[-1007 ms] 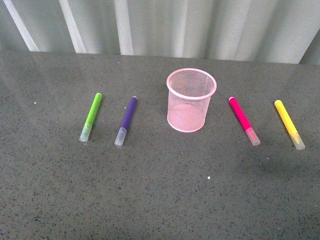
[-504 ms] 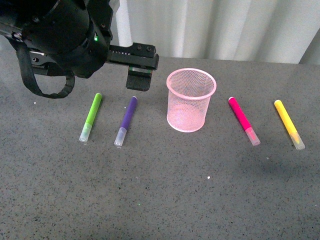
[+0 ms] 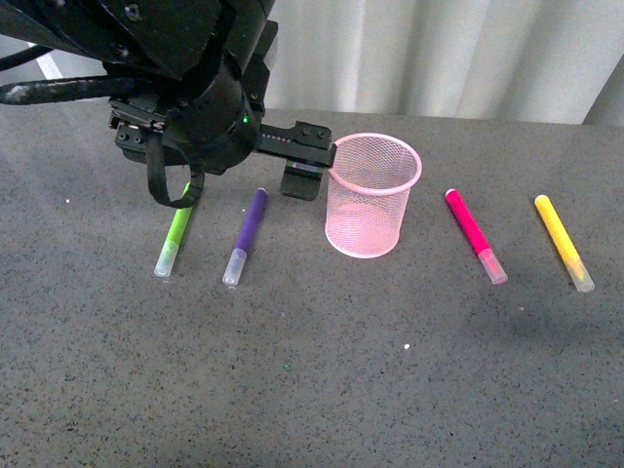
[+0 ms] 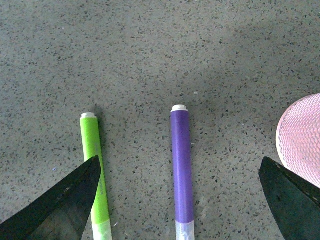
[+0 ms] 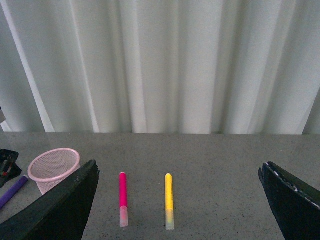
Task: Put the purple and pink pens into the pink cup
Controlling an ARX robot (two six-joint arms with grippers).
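While the black left gripper (image 3: 304,175) hangs low over the speckled grey tabletop (image 3: 390,370), just beside the light pink wire-mesh cup (image 3: 366,222), the purple-bodied marker pen (image 3: 246,237) with its clear cap lies flat between that cup and a lime-green marker (image 3: 174,239). The magenta-pink marker pen (image 3: 475,236) lies on the cup's other side, a yellow marker (image 3: 564,244) beyond it. Seen from the left wrist, the two fingers stand wide apart and hold nothing, with the purple pen on the table below the gap. Seen from the right wrist, the right gripper (image 5: 177,167) is likewise spread and empty, raised well above the table, facing the pink and yellow pens.
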